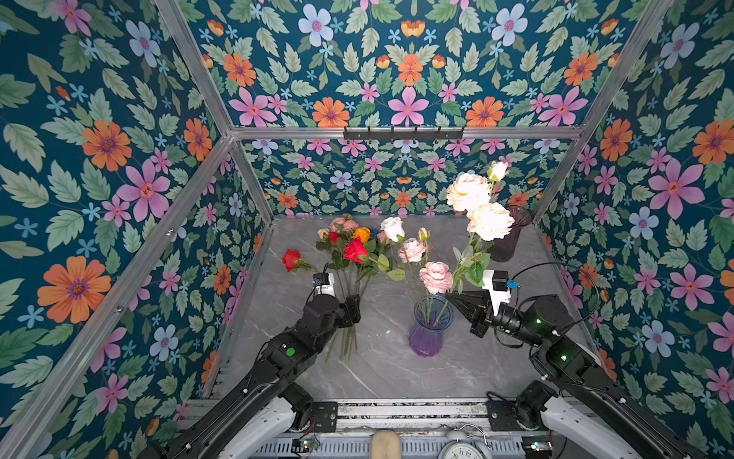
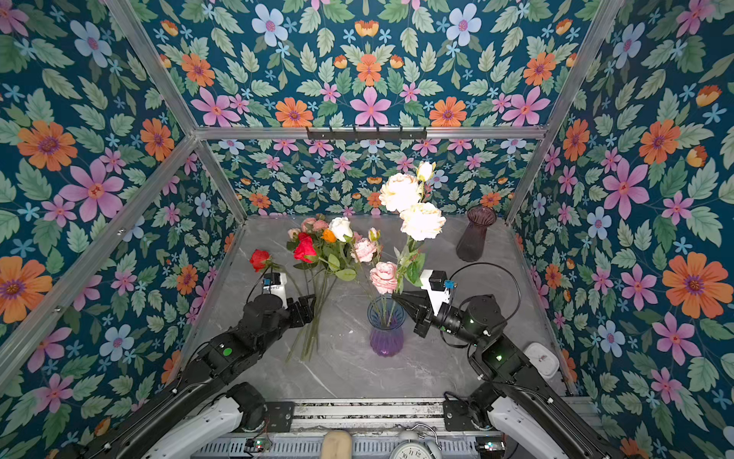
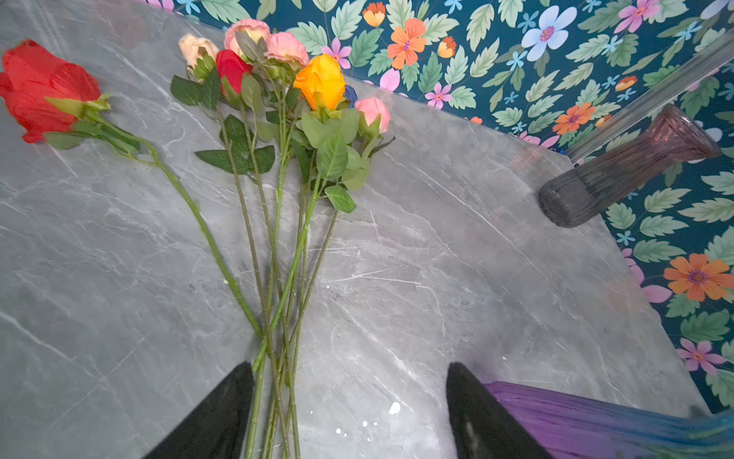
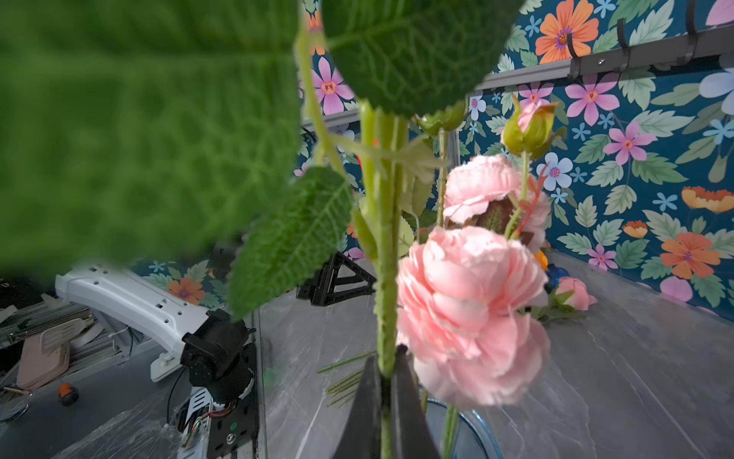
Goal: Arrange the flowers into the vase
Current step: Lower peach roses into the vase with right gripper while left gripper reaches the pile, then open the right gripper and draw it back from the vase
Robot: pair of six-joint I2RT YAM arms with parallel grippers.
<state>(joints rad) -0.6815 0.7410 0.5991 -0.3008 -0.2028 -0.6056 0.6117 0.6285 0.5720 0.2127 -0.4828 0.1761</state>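
Right gripper (image 4: 387, 369): jaws pinched tight on the green stem of the cream peony spray (image 1: 490, 220), low on the stem, under the leaves.
Cream peony spray: upright, 2 big blooms and 1 bud high above the right jaws. Stem goes on below the jaws toward the vase mouth, end hidden.
Purple vase (image 1: 431, 330): standing on the table (image 1: 389, 369), bluish rim just under the tips of the right jaws.
Pink peonies (image 4: 468, 310): already in the purple vase, blooms just beside the held stem and the right jaws.
Left gripper (image 3: 349, 365): jaws wide apart, well above the table, gripping nothing.
Loose flowers (image 3: 278, 159): lying flat in a fan. Stems pass below the left jaws, close to 1 finger (image 3: 222, 417). Blooms well ahead of the jaws, in yellow-orange, red, pink and peach.
Red rose (image 3: 43, 87): bloom apart from the bunch, stem meeting the other stems just before the left jaws.
Dark vase (image 3: 619, 175): upright in the far corner, well apart from both jaws.
Clock (image 2: 411, 451): at the near edge, behind both arms. Dial numbers small, 11, 12 and 1 partly readable.
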